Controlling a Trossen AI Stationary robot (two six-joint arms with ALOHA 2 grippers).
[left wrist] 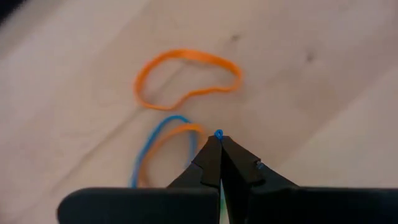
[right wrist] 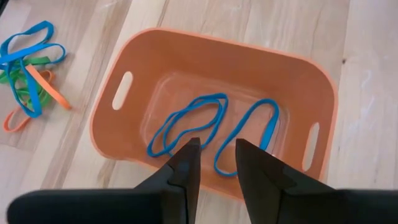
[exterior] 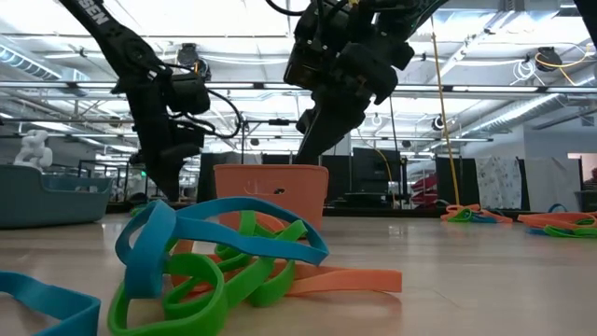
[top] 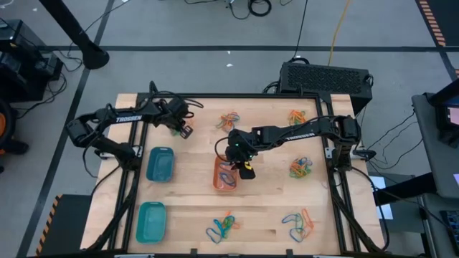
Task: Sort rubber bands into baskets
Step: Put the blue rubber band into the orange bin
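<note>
Your right claw [right wrist: 214, 158] hovers open and empty over the orange basket [right wrist: 320, 87] holding 2 blue bands [right wrist: 186, 121], while your left claw [left wrist: 219, 144], closed on a blue band [left wrist: 218, 133] above the tabletop [top: 193, 165], likely carries next.

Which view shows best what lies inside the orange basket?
The right wrist view: it looks down into the orange basket and shows two blue bands on its floor. The high view shows it small, partly under the right gripper; the low view, only its outer wall.
</note>
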